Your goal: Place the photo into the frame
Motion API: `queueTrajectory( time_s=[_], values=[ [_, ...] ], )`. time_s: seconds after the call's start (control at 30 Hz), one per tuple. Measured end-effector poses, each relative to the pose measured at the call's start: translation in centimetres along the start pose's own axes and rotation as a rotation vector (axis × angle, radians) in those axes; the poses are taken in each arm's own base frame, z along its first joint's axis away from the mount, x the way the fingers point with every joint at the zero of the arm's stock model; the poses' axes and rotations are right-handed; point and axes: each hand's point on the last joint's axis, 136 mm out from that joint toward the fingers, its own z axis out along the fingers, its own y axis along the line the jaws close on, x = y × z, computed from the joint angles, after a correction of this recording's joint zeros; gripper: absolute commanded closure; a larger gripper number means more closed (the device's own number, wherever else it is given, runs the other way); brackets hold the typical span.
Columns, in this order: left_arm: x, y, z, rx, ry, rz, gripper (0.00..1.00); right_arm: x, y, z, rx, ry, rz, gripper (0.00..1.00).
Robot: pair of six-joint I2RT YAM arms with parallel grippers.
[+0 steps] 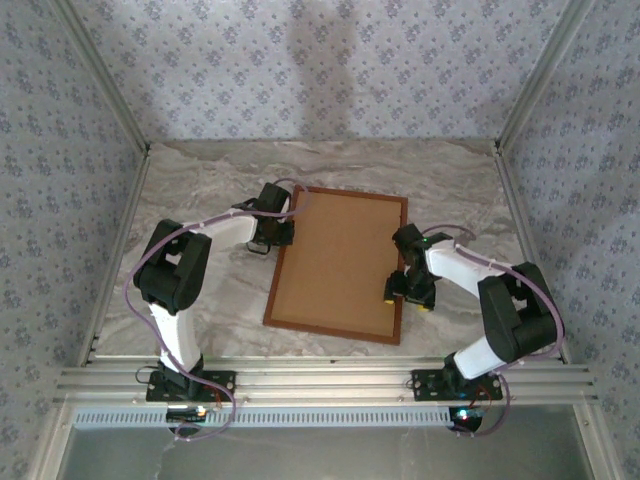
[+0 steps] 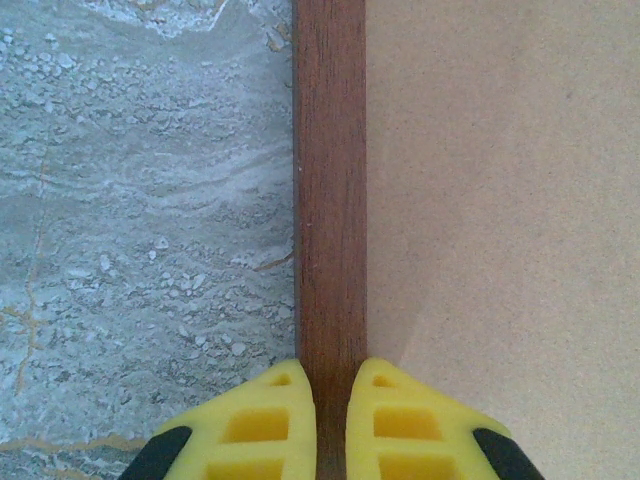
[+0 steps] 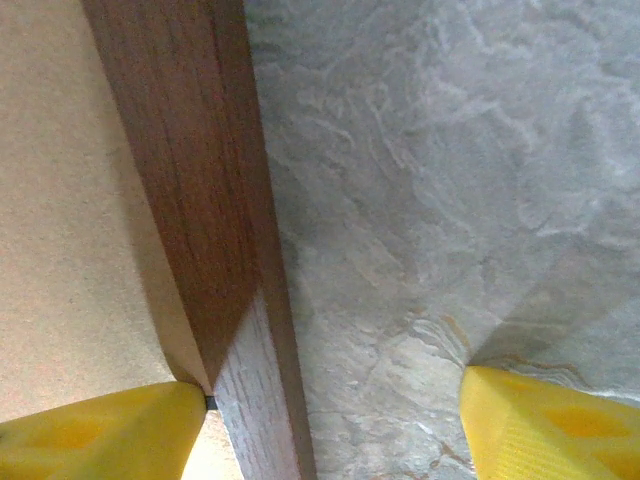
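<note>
1. room: pale floral wallpaper [image 1: 60,120] on three sides. a metal rail [image 1: 330,383] runs along the near edge. the table [image 1: 200,175] is grey veined marble.
2. left gripper [image 2: 331,435]: at the frame's far-left corner. its yellow fingers [image 2: 262,430] are almost together, tips either side of the left bar, pinching it.
3. frame [image 1: 284,265]: reddish-brown wood, lies mid-table, slightly skewed. a plain brown board [image 1: 340,260] fills it.
4. right gripper [image 3: 330,430]: at the right bar, fingers spread wide. one is on the board side against the bar, the other over bare table.

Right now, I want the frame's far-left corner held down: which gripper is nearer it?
Left. The left gripper sits over the frame's left bar beside that corner; the right gripper straddles the right bar, toward its near end.
</note>
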Motion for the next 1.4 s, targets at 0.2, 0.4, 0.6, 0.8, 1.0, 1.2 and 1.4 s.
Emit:
queueTrajectory(
  time_s=[0.2, 0.4, 0.6, 0.8, 1.0, 1.2, 1.4],
  values=[
    [0.3, 0.2, -0.2, -0.004, 0.002, -0.002, 0.95, -0.1, -0.2, -0.4, 0.015, -0.001, 0.001, 0.28],
    [0.4, 0.4, -0.2, -0.006, 0.003, -0.004, 0.95, -0.5, -1.1, -1.6, 0.055, -0.048, 0.002, 0.28],
    [0.4, 0.4, -0.2, -0.006, 0.003, -0.004, 0.95, -0.6, -1.2, -1.7, 0.057, -0.058, 0.001, 0.28],
    [0.4, 0.4, -0.2, -0.006, 0.003, -0.004, 0.95, -0.9, -0.8, -1.1, 0.046, -0.049, 0.0, 0.28],
    [0.4, 0.4, -0.2, -0.006, 0.003, -0.003, 0.95, -0.9, -0.5, -0.4, 0.035, -0.036, 0.002, 0.28],
    [0.4, 0.4, -0.2, -0.006, 0.003, -0.003, 0.95, -1.0, -0.4, -0.3, 0.032, -0.033, 0.002, 0.28],
    [0.4, 0.4, -0.2, -0.006, 0.003, -0.004, 0.95, -1.0, -0.4, -0.5, 0.025, -0.035, 0.002, 0.27]
  ],
)
